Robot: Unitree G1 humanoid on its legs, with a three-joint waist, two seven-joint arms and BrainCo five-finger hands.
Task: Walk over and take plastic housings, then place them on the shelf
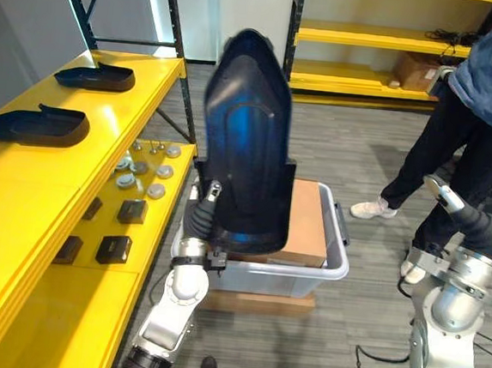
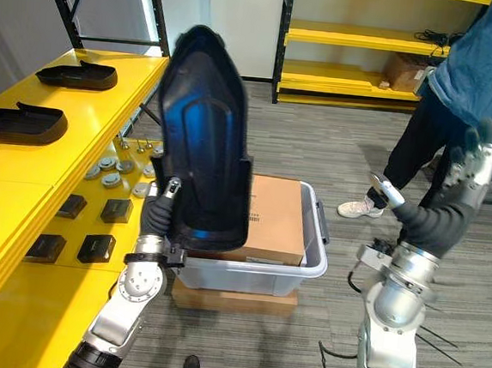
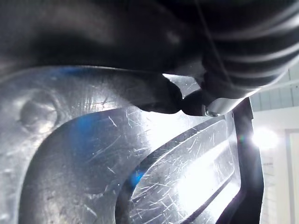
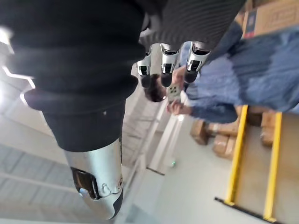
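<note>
A large dark plastic housing (image 1: 246,132) stands upright in front of me, its glossy hollow side facing me. My left hand (image 1: 201,219) is shut on its lower left edge, one finger lying over the rim. From the left wrist, the housing's scratched shiny inside (image 3: 117,163) is very close. My right hand (image 2: 471,169) is raised at the right, open with straight fingers (image 4: 161,60), holding nothing. Two more dark housings (image 1: 96,76) (image 1: 40,125) lie on the top of the yellow shelf (image 1: 19,216) at my left.
Small black boxes (image 1: 114,248) and grey round parts (image 1: 144,171) sit on the shelf's lower level. A clear bin (image 1: 329,264) with a cardboard box (image 1: 307,228) stands on the floor ahead. A person (image 1: 456,142) in a blue top stands close at the right.
</note>
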